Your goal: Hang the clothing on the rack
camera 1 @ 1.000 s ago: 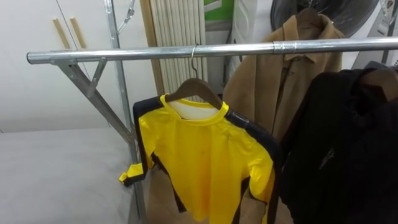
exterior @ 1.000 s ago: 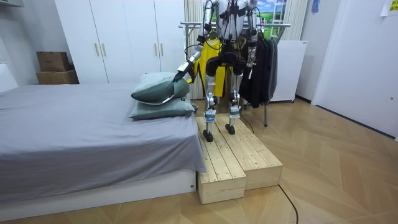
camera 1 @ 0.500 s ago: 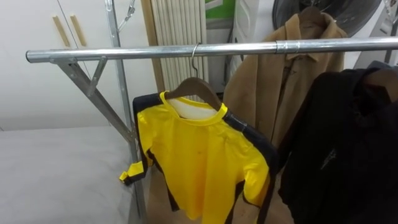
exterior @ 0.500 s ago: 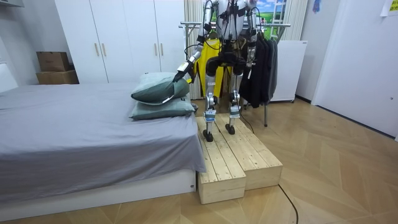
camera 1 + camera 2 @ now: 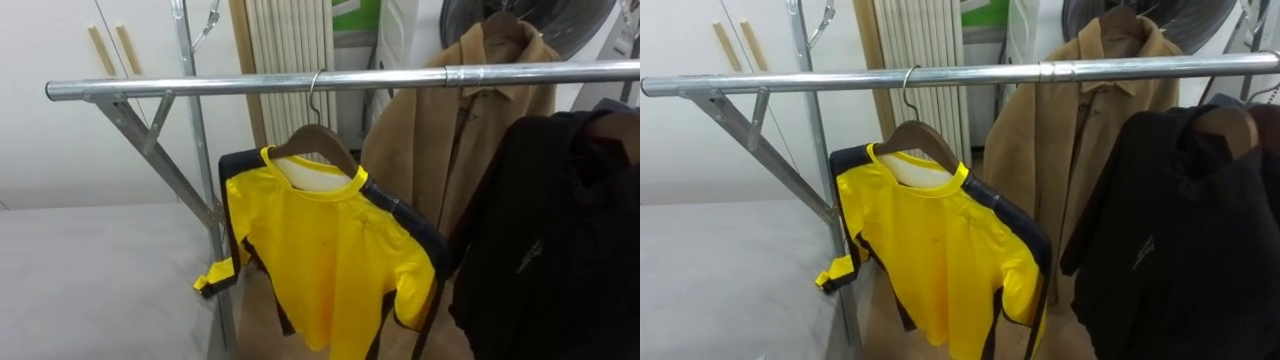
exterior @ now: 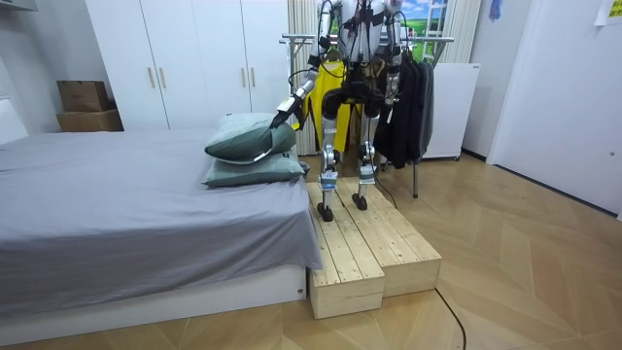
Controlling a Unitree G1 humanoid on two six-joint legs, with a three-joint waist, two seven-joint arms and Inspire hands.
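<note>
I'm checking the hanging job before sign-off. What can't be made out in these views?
Yellow shirt hem: cut off by the eye views' lower edge.
Black jacket: right side cut off by the right edge.
Rail: right end runs past that edge.
Left hand: too small in the room view to judge.

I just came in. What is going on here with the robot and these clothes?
The robot stands on a wooden platform beside the bed, facing a clothes rack. A yellow shirt already hangs on a wooden hanger hooked over the metal rail, next to a tan coat and a black jacket. Nothing is holding the shirt now. The robot's left hand reaches out low, near the pillows, away from the rack.
</note>
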